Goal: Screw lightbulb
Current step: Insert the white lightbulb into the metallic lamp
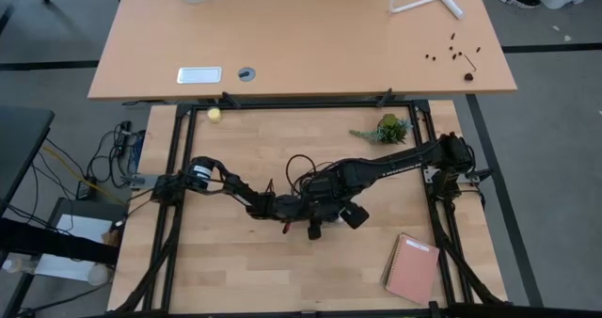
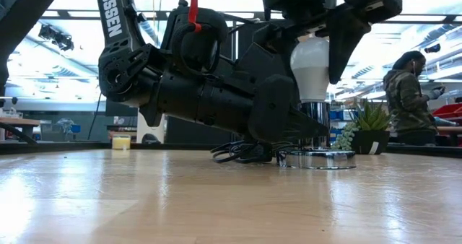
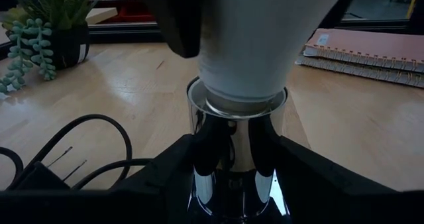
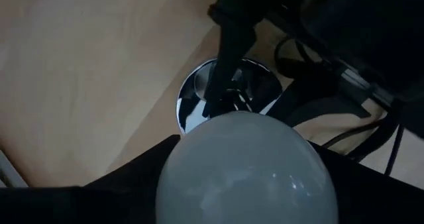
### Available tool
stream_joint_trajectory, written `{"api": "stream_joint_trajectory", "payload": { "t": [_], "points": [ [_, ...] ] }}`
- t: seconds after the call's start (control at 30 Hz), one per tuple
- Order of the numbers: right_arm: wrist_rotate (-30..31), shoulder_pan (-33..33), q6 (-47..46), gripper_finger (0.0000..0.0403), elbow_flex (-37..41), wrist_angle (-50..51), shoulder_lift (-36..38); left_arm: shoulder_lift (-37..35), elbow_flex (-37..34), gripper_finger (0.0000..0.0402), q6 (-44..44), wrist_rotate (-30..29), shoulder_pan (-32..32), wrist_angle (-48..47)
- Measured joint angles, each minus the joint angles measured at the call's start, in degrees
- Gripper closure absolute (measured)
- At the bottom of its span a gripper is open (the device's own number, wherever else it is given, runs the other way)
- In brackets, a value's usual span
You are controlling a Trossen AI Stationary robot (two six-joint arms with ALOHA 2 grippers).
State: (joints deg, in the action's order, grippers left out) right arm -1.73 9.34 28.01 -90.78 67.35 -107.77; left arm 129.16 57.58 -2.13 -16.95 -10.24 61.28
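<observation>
- Two grippers meet at the centre of the high view, where we have the lightbulb [image 2: 312, 65] standing upright, its narrow end sunk in the chrome socket [image 3: 236, 159], whose round base [image 2: 317, 158] rests on the table [image 2: 216, 201].
- The right gripper [image 2: 315, 53] comes down from above, its fingers closed against the bulb's white glass; the left gripper [image 3: 235, 174] lies low along the table, its fingers clamped on the socket barrel.
- We judge cross-threading the main risk: a bulb tilted in the barrel would jam when turned.
- If the right fingers slip on the smooth glass, the turn is lost; squeezing harder could crack it.
- Should the left grip slip, the socket would spin with the bulb and wind up the black cord [image 3: 79, 151] beside it.
- Around this, a small potted plant [image 1: 388, 129] sits above centre-right, a pink notebook [image 1: 412, 267] lower right, a short yellowish cylinder [image 1: 214, 115] upper left; all well apart, none in the way.
- A person [image 2: 406, 96] stands in the background on the right of the low view.
</observation>
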Motion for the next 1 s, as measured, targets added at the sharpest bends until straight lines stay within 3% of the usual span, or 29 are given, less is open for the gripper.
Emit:
{"api": "stream_joint_trajectory", "payload": {
  "t": [0.8, 1.0],
  "points": [
    [-0.89, -0.55, -44.31, 0.0125, 1.86, -2.29, 0.24, 0.00, 0.00, 0.0204, -0.04, 0.02, 0.00, 0.00],
    [-1.11, -1.30, -60.87, 0.0125, 1.92, -2.53, 0.12, 0.00, 0.00, 0.0204, -0.10, 0.02, 0.00, 0.00]
  ]
}}
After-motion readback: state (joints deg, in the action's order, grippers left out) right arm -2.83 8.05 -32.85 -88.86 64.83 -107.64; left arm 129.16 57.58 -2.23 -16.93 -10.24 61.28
